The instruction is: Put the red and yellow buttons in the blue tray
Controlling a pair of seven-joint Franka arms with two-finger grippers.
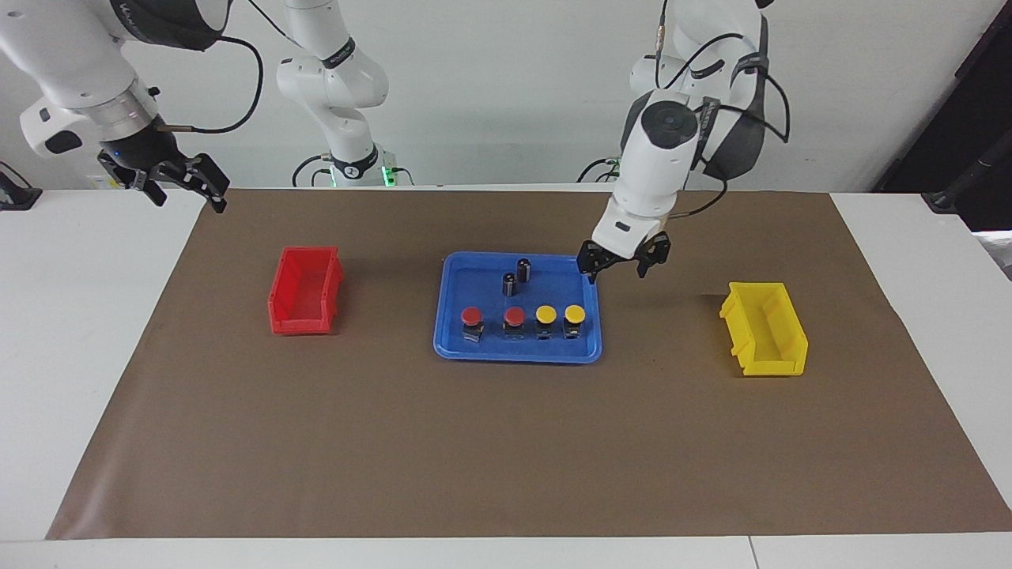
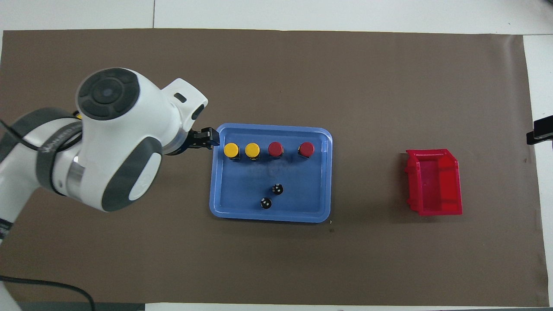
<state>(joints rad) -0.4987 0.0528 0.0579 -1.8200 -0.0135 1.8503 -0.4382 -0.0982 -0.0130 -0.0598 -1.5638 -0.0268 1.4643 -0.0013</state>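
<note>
Left gripper (image 1: pixel 623 267) open, empty, raised over blue tray's (image 1: pixel 451 341) 2 o'clock corner in the facing view. Right gripper (image 1: pixel 180 183) open, waiting off the mat. All four red and yellow buttons (image 1: pixel 522 316) stand in tray; task looks done.

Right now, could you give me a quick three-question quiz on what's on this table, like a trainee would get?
1. How many capped buttons stand in the blue tray?
2. True or false: the left gripper holds a yellow button.
3. Which bin lies toward the right arm's end of the table: A) the red bin, B) the yellow bin?

Key: 1. Four: two red, two yellow. 2. False; it is open and empty, above the tray's edge. 3. A.
</note>
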